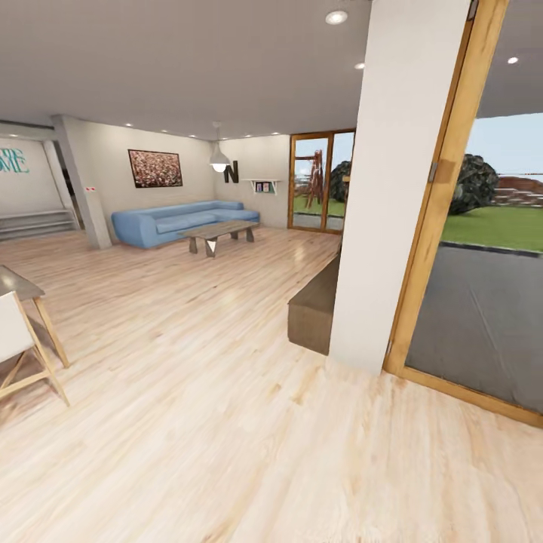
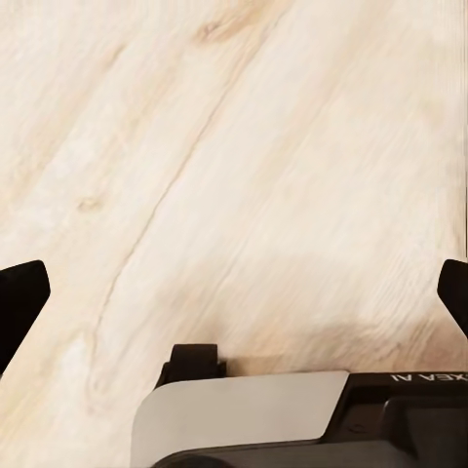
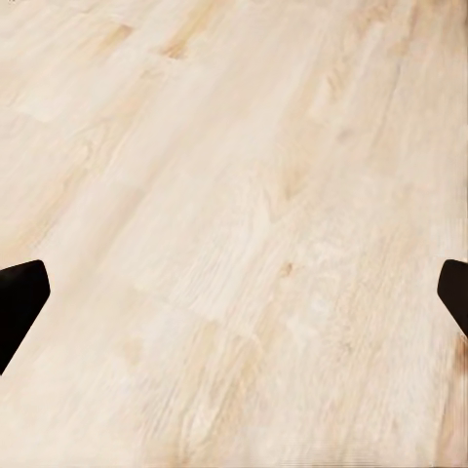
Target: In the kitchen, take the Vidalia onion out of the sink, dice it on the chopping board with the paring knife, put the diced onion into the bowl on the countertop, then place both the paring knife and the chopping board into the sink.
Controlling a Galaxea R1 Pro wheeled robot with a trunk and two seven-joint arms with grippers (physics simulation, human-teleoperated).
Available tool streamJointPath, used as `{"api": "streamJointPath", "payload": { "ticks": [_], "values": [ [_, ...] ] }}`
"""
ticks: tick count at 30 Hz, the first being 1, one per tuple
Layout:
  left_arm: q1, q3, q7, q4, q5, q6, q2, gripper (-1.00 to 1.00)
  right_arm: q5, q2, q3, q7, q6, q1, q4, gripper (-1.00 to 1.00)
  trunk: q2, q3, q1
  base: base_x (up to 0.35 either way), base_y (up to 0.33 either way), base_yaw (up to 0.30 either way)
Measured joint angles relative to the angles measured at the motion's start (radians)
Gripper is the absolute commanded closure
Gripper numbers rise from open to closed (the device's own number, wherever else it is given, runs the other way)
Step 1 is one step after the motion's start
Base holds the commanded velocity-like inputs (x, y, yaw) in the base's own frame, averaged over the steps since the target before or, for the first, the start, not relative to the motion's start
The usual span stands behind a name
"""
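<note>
The kitchen, the sink, the Vidalia onion, the chopping board, the paring knife, the bowl and the countertop are out of view. The head view looks across a living room with light wood floor [image 1: 226, 422]. My left gripper [image 2: 234, 292] hangs open above bare floor boards, its black fingertips [image 2: 19, 302] wide apart with nothing between them. In the right wrist view my right gripper [image 3: 234, 292] is likewise open over the floor, its dark fingertips [image 3: 19, 297] at the two edges of the picture.
A white pillar [image 1: 392, 188] and a wooden door frame [image 1: 445, 188] stand right of centre, with a low brown bench [image 1: 313, 309] beside the pillar. A blue sofa [image 1: 181, 220] and coffee table [image 1: 220, 235] stand far back. A white chair with wooden legs [image 1: 26, 339] is at the left edge.
</note>
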Motion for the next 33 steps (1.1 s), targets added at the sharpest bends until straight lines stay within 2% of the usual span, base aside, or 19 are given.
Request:
{"api": "streamJointPath", "payload": {
  "ticks": [9,20,27,33],
  "values": [
    [0.000,0.000,0.000,0.010,-0.001,0.000,0.001,-1.00,0.000,0.000,0.000,0.000,0.000,0.000,0.003,-1.00,0.000,0.000,0.001,-0.151,0.000,-0.281],
    [0.000,-0.001,0.000,0.012,-0.003,0.000,0.001,-1.00,0.000,-0.002,0.000,0.000,0.000,0.000,0.003,-1.00,0.000,0.000,0.000,-0.025,0.000,-0.281],
    [0.000,0.001,0.000,0.012,-0.003,0.000,0.004,-1.00,0.000,-0.002,0.000,0.000,0.000,0.000,0.003,-1.00,0.000,0.000,0.000,-0.224,0.000,-0.281],
    [0.000,0.001,0.000,0.012,-0.003,0.000,0.004,-1.00,0.000,-0.002,0.000,0.000,0.000,0.000,0.002,-1.00,0.000,0.000,0.000,-0.057,0.000,-0.281]
  ]
}}
